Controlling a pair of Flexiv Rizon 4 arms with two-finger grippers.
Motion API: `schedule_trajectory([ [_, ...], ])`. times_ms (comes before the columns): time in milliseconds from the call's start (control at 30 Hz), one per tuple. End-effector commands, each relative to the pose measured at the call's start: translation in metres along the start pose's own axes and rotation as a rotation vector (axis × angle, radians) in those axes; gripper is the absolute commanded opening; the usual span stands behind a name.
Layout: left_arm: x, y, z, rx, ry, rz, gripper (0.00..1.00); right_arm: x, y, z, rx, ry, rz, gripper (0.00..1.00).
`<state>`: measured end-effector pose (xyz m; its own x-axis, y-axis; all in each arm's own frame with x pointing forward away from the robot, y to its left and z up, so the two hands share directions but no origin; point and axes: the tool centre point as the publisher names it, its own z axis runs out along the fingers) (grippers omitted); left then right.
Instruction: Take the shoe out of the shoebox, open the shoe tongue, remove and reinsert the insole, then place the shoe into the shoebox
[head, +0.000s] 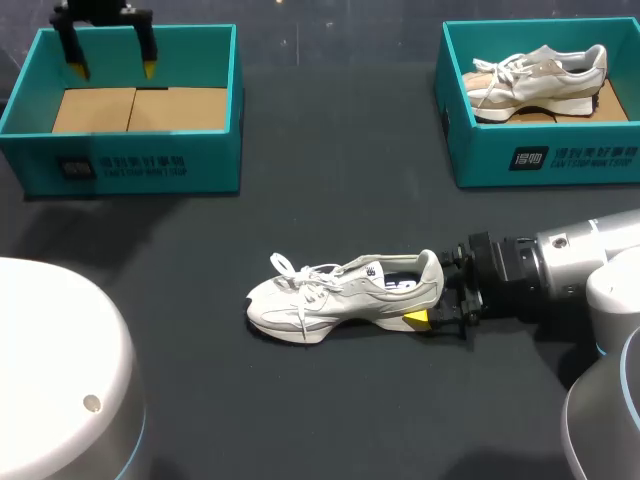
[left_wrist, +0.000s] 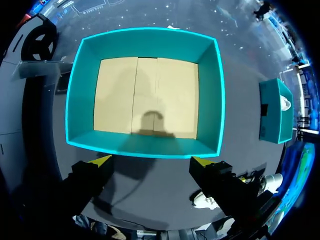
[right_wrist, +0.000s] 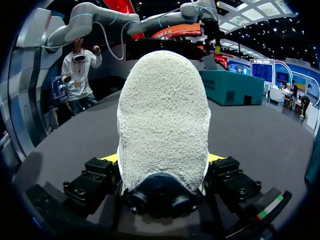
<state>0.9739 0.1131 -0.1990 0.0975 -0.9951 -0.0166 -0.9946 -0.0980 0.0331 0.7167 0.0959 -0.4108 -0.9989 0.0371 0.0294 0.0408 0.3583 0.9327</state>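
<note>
- Overhead, my left arm comes in at the table's far left corner and its left gripper (head: 114, 68) hangs above the left shoebox (head: 130, 160), fingers pointing down.
- Its two yellow-tipped fingers stand wide apart and hold nothing; in the left wrist view they frame the box's near wall, and the brown cardboard floor shows beyond it.
- My right arm reaches in low from the right side, lying nearly level along the dark table (head: 330, 200), with the right gripper (head: 432, 292) at the heel of the shoe (head: 340, 295).
- In the right wrist view the pale heel sits between the fingers, a yellow tip pressed to each side, so the pincer is clamped on the shoe.
- That shoe lies on its sole on the table between the boxes, toe towards my left, laces loose.
- Shoeboxes: two, both teal, at the far corners.
- Shoes: two, the second shoe (head: 540, 80) lying inside the right shoebox (head: 560, 155).
</note>
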Motion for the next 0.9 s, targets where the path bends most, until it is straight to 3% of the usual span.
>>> schedule_trajectory([
  [33, 0.011, 0.043, -0.011, 0.044, 0.023, -0.003, 1.0, 0.001, 0.001, -0.001, 0.005, 0.0, 0.001, 0.0],
  [233, 0.042, 0.09, -0.019, 0.107, 0.03, -0.004, 1.0, 0.001, 0.001, -0.001, 0.005, 0.0, 0.001, 0.0],
  [667, 0.125, 0.165, -0.026, 0.02, 0.005, 0.032, 1.0, 0.001, 0.001, -0.001, 0.005, 0.0, 0.001, 0.0],
  [900, 0.125, 0.165, -0.026, 0.02, 0.005, 0.032, 1.0, 0.001, 0.001, -0.001, 0.005, 0.0, 0.001, 0.0],
])
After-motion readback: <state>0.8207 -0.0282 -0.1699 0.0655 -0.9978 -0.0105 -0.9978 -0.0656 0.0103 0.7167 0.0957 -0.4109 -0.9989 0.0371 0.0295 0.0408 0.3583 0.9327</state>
